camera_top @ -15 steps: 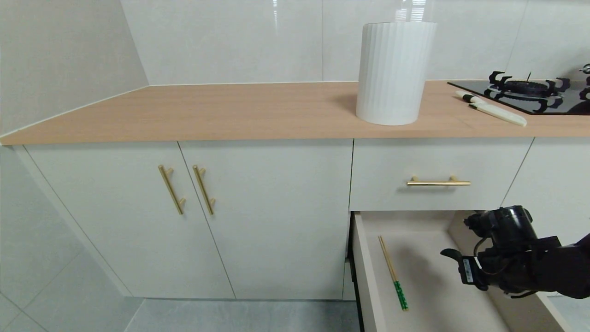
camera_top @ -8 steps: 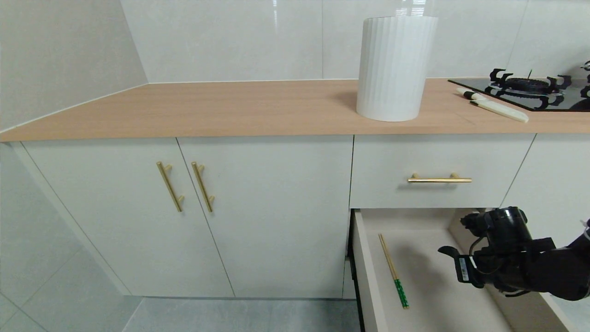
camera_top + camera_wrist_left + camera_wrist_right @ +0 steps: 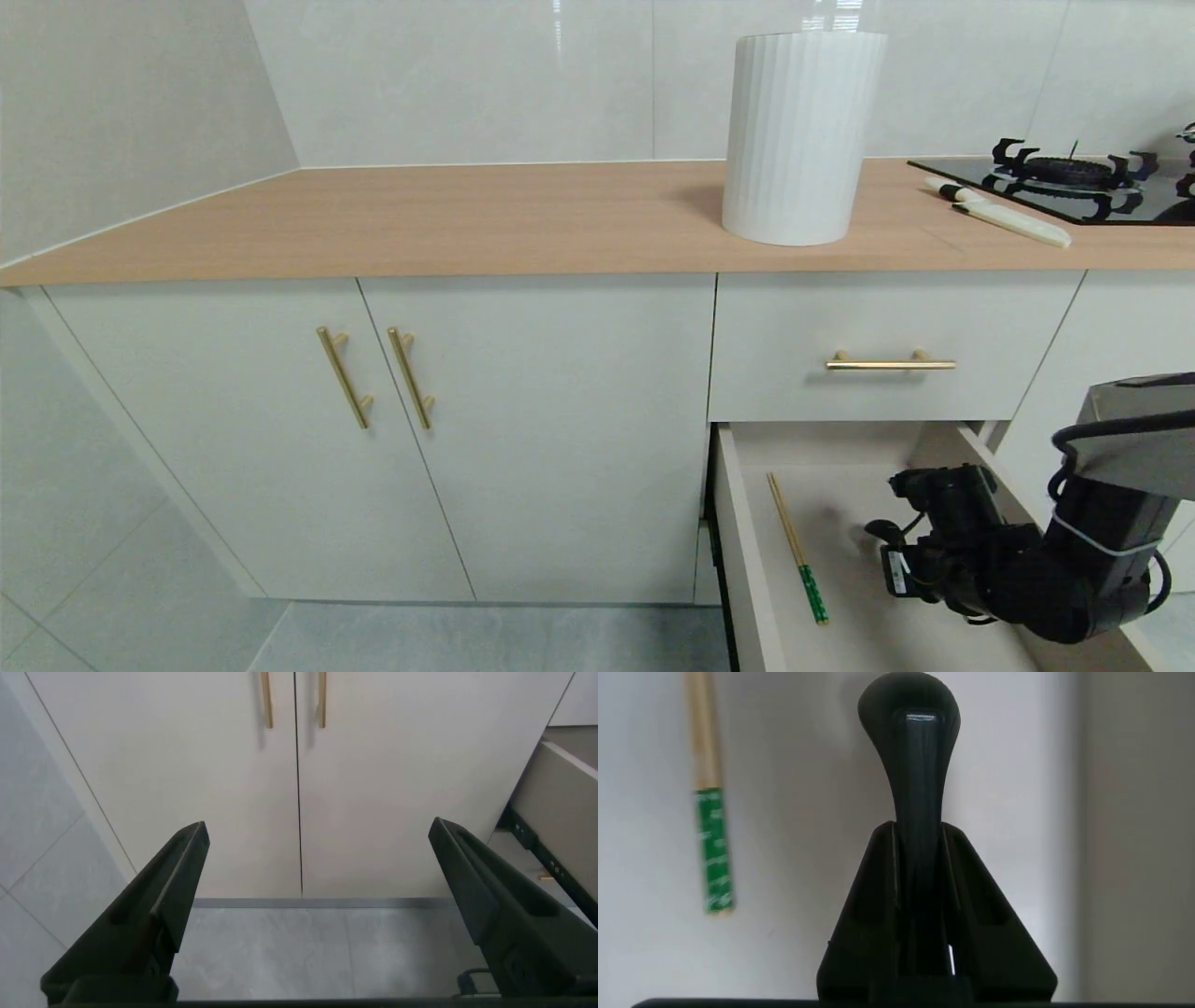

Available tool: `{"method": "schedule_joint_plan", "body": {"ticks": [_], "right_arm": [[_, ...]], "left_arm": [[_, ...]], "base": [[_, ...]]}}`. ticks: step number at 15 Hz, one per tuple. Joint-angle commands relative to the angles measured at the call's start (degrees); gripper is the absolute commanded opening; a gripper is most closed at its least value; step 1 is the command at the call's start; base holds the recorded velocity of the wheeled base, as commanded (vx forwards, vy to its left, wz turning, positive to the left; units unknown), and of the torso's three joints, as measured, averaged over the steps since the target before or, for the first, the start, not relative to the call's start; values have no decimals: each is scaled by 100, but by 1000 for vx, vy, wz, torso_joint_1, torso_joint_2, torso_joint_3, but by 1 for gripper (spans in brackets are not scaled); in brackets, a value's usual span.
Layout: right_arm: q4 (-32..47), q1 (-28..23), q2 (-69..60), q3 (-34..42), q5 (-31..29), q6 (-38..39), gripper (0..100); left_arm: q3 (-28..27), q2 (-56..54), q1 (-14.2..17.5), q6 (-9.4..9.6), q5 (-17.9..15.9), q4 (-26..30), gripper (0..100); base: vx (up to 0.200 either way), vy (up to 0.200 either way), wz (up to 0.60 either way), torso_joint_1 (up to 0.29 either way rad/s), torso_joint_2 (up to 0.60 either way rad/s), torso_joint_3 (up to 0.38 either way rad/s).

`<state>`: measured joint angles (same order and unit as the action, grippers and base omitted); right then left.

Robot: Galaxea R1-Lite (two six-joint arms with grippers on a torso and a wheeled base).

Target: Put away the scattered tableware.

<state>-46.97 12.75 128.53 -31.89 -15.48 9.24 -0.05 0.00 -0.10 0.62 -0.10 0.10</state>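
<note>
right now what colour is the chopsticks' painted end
Green, on the thin wooden chopsticks; right wrist view.

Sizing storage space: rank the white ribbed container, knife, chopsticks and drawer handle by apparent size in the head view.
1. white ribbed container, largest by far.
2-3. knife and chopsticks, about equally long; the chopsticks lie nearer the camera, so unranked.
4. drawer handle, shortest.

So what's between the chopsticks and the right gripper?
Only bare drawer floor separates the chopsticks from the right gripper, which is shut on a black utensil. The head and right wrist views both show it.
</note>
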Motion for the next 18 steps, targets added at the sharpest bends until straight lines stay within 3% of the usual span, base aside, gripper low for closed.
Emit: {"method": "schedule_joint_plan", "body": {"ticks": [1,4,13,14,18], "right_arm": [[-392,17,709,-10,-7,-10,0],[-752,-10,973,-45,36,-326,0],[-743,-18,999,-151,36,-335,0],[-743,-18,1008,-151,36,-335,100],[-770,-18,955,-124,1,-335,100]], "left_arm": [[5,9,1,-1,1,-1,100],[5,9,1,-1,1,-1,100],[5,9,1,-1,1,-1,100],[5,9,1,-1,1,-1,100],[5,9,1,-1,1,-1,100]], "base": [[0,0,0,0,0,0],[0,0,0,0,0,0],[0,0,0,0,0,0],[0,0,0,0,0,0],[0,0,0,0,0,0]]}}
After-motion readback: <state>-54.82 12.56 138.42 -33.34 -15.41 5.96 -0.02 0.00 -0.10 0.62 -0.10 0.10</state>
